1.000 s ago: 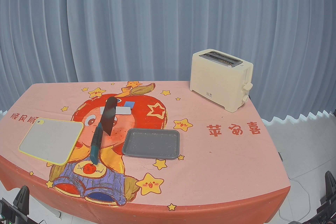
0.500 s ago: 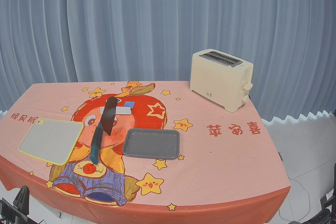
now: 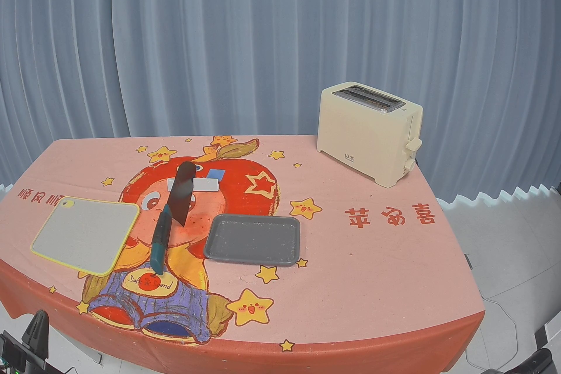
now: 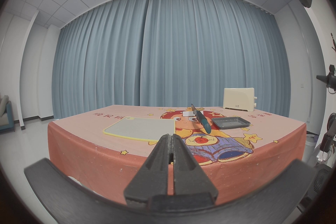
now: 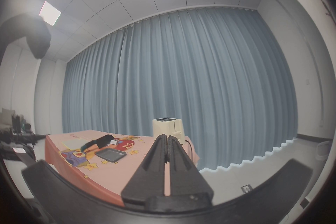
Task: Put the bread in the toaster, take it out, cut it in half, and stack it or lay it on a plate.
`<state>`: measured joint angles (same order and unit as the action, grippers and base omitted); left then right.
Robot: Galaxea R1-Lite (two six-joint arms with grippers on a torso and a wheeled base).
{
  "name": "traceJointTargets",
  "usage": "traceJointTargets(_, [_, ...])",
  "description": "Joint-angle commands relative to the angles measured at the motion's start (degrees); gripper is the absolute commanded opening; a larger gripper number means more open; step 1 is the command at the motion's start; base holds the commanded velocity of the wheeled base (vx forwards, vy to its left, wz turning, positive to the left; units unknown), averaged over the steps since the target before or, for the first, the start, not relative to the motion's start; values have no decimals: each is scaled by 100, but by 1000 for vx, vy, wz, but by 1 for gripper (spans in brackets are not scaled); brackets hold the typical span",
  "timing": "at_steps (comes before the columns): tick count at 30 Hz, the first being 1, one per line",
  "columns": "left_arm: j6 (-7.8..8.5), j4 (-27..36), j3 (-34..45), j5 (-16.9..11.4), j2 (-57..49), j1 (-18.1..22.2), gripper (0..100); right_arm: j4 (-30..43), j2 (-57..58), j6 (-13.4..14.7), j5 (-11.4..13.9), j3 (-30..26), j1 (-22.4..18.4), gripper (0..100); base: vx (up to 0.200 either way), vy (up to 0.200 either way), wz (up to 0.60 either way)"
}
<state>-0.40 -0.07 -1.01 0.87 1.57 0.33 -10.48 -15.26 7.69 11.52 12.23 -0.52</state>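
One table (image 3: 362, 276) under a pink printed cloth carries one cream toaster (image 3: 368, 132), one grey rectangular plate (image 3: 252, 239), one knife (image 3: 178, 200), one cutting board (image 3: 86, 235) and two small flat cards, a white card (image 3: 198, 184) and a blue card (image 3: 215, 174). The toaster stands at the far right corner, its two slots facing up; whether bread sits in the slots cannot be told. The plate lies near the middle of the table, and the knife is just left of it, dark blade raised and tilted, teal handle pointing toward the near edge. The cutting board, pale with a yellow rim, lies flat at the near left, close beside the knife handle but apart from it. The two cards lie touching each other just beyond the blade, the blue one farther off. A blue-grey curtain (image 3: 280, 24) hangs behind the table. There are two pincers. The left pincer (image 4: 170, 137) is off the table's near left side, level with its edge, fingers pressed together with no gap, gripping nothing and touching nothing. The right pincer (image 5: 167, 140) is well off to the right of the table, pointing toward the toaster, likewise clenched on nothing.
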Motion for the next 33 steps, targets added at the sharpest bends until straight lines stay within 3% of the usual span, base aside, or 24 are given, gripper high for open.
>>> traceJointTargets(1, [-4, -1, 101, 1, 10, 2, 0, -6, -1585, 277, 325, 983, -18, 0, 0, 0, 0])
traceJointTargets(7, [-4, -1, 101, 1, 10, 2, 0, 2, -2517, 224, 360, 1317, 88, 0, 0, 0, 0])
traceJointTargets(12, [-4, -1, 101, 1, 10, 2, 0, -6, -3176, 224, 483, 1458, 492, 0, 0, 0, 0])
traceJointTargets(14, [-4, -1, 101, 1, 10, 2, 0, -15, -3730, 118, 474, 1590, 782, 0, 0, 0, 0])
traceJointTargets(18, [5, -1, 101, 10, 10, 2, 0, -24, -4354, -119, 474, 1748, 843, 0, 0, 0, 0])
traceJointTargets(26, [-4, -1, 101, 1, 10, 2, 0, -24, -5734, -207, 509, 2952, 843, 0, 0, 0, 0])
traceJointTargets(29, [-4, -1, 101, 1, 10, 2, 0, -33, -6076, -180, 597, 3093, 817, 0, 0, 0, 0])
traceJointTargets(31, [-4, -1, 101, 10, 1, 2, 0, -41, -6560, -128, 966, 3225, 782, 0, 0, 0, 0])
traceJointTargets(33, [-13, -1, 101, 10, 1, 2, 0, -182, -7061, -136, 1054, 3304, 756, 0, 0, 0, 0])
